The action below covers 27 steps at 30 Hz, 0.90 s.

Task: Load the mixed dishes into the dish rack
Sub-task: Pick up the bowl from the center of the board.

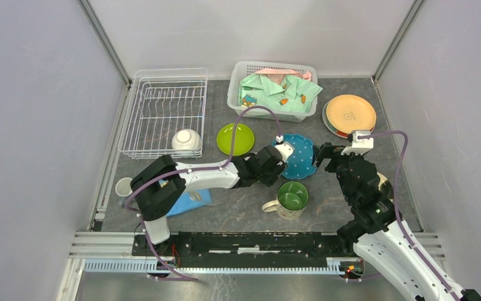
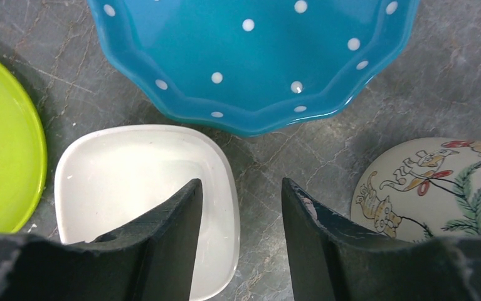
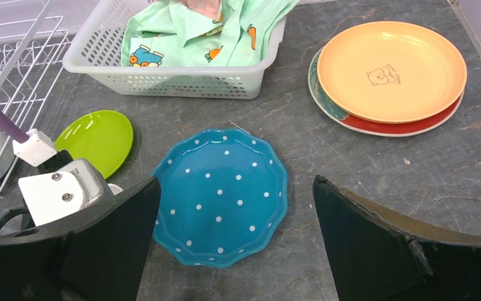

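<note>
Dish rack [image 1: 162, 100]: rectangular, white wire, upright tines and raised sides, at the far left corner of the counter [image 1: 237, 210]; a glossy white bowl [image 1: 187, 141] sits at its near end. White latticed plastic basket [image 3: 181, 83] of mint printed clothing, at the far edge. Round orange plate [image 1: 350, 113] stacked on a red plate [image 3: 388, 128], far right corner. Blue dotted plate [image 3: 222, 194], scalloped rim, mid-counter. Lime-green plate [image 1: 235, 138], smooth and round, just to its left. Beige mug [image 1: 291, 197], green inside, toward the near edge. Square white dish [image 2: 137, 182], rounded corners, beside the beige mug with painted figures. Small cup [image 1: 123, 186], left edge.

Left end effector [image 2: 241, 238]: fingers spread, one above the square dish. Right end effector [image 3: 236, 207]: spread wide over the blue dotted plate.

Counter: dark grey, marble-veined, matte. Pale grey walls with metal corner posts enclose it.
</note>
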{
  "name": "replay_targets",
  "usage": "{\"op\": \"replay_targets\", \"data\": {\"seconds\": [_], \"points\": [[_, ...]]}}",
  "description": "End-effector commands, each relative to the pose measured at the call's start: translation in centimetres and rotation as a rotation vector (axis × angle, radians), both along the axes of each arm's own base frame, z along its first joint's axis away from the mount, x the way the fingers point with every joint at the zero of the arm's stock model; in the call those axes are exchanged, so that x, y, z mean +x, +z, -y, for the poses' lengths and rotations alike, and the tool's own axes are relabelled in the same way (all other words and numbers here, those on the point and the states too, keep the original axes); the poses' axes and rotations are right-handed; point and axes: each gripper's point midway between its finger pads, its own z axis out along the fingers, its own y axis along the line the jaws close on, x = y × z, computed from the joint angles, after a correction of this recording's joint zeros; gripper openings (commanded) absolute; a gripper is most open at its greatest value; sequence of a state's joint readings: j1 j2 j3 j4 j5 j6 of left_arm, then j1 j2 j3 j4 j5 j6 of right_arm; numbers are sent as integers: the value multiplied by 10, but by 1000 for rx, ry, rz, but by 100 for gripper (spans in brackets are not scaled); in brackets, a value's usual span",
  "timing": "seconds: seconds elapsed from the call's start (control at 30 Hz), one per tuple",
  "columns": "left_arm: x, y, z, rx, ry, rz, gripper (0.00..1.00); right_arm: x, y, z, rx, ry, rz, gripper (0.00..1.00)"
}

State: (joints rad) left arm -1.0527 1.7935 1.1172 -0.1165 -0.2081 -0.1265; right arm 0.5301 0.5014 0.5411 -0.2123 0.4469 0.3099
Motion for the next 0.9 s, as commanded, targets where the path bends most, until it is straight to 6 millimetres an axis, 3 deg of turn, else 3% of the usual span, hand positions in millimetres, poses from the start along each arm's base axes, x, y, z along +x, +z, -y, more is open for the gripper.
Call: {"op": "replay_targets", "data": {"seconds": [0.0, 0.13, 0.3, 0.57, 0.87], "points": [[7, 0, -9, 32, 61, 41, 54, -1, 3, -1, 23, 6, 29, 98], [12, 3, -17, 64, 79, 77, 32, 0, 9, -3, 25, 16, 37, 98], [6, 22, -10, -3, 62, 58, 4, 0, 5, -3, 22, 17, 29, 98], [-2, 56, -2, -86, 41, 16, 2, 0, 2, -4, 29, 19, 32, 98], [2, 125, -3, -255, 78, 44, 2, -1, -16, -8, 42, 35, 16, 98]]}}
